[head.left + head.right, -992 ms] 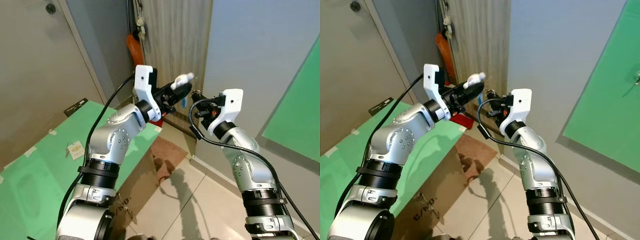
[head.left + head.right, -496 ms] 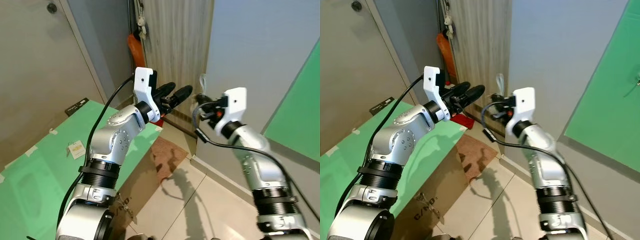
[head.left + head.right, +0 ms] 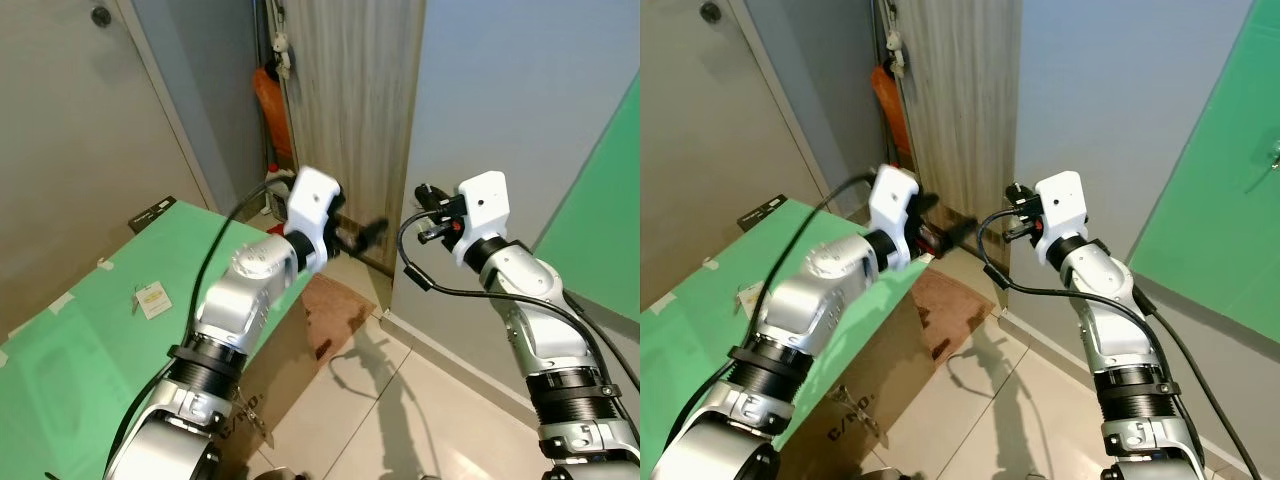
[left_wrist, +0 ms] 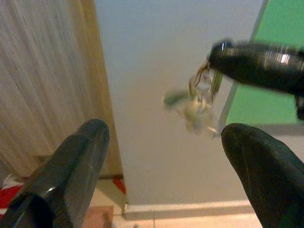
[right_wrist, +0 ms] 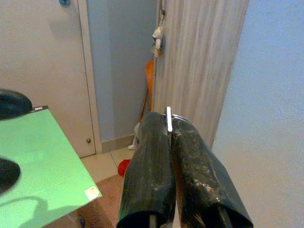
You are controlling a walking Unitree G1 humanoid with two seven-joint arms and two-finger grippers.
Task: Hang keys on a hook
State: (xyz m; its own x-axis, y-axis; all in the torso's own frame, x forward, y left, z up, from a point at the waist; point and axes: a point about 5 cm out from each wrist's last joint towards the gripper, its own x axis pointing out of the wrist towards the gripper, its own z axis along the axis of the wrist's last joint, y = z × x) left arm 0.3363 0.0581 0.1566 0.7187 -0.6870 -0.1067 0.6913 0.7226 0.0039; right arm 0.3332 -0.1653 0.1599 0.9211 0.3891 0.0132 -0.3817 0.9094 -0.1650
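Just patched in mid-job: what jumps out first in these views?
The right pincer is shut on a key ring, and the keys dangle from it in front of the grey wall. The left pincer is open just below them. Behind, a small white toy hangs by the wood panel.

The right end effector (image 5: 168,142) has two glossy black plastic fingers (image 5: 149,180), faintly scuffed, pressed onto a thin bright metal key ring (image 5: 168,122). From it hangs a blurred bunch of metal keys with a pale, soft-looking fob (image 4: 197,104). The left end effector (image 4: 161,156) has smooth, semi-gloss black fingers (image 4: 71,166) set wide apart. Both arms are brushed silver metal with white matt plastic wrist housings (image 3: 484,200). The green-topped table (image 3: 90,330) looks matt and smooth. The tall ribbed wooden panel (image 3: 350,100) is finely grooved, the pale grey wall (image 3: 500,80) matt, the beige tiled floor (image 3: 400,400) glossy.
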